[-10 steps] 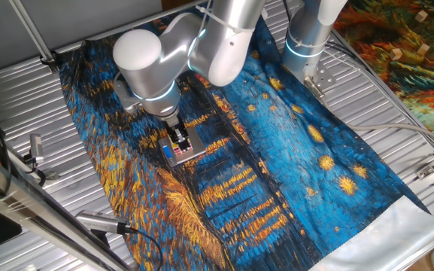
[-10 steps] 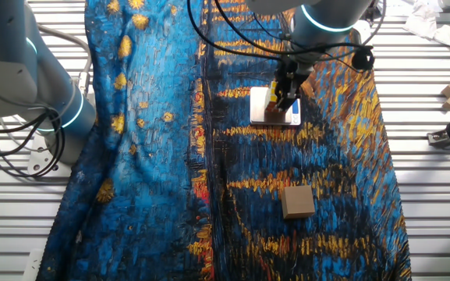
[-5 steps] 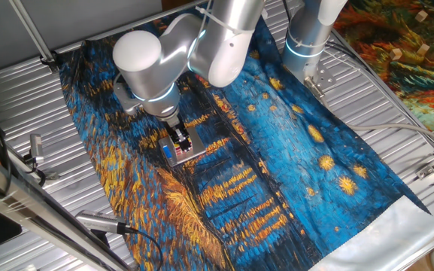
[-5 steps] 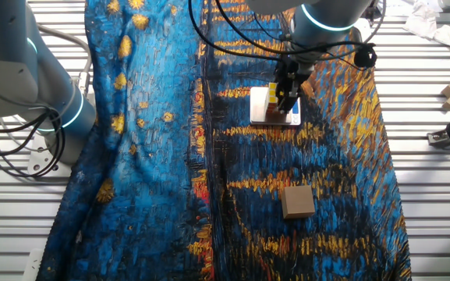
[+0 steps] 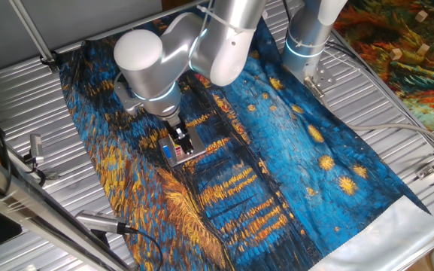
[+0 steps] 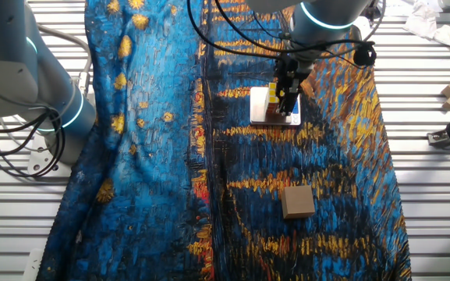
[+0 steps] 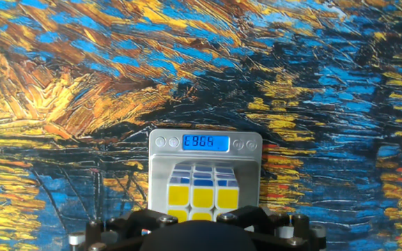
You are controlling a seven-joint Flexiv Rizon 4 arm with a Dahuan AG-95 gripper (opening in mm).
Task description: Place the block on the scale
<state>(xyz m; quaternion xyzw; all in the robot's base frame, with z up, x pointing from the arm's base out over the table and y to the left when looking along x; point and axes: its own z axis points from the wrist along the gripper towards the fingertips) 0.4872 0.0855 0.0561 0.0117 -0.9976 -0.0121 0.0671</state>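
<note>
Block (image 7: 202,187) rests on the scale (image 7: 205,146), its display lit.
The gripper (image 6: 285,100) hangs directly over it; its jaws stand apart. A wooden block (image 6: 297,200) lies on the painted cloth (image 6: 154,156).

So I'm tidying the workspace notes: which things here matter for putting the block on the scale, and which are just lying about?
Part of the job:
- small puzzle cube with yellow and white stickers
- flat silver-grey digital scale with a lit blue display
- robot's pincer

Lying about:
- plain tan-brown wooden block
- blue and orange painted cloth
</note>
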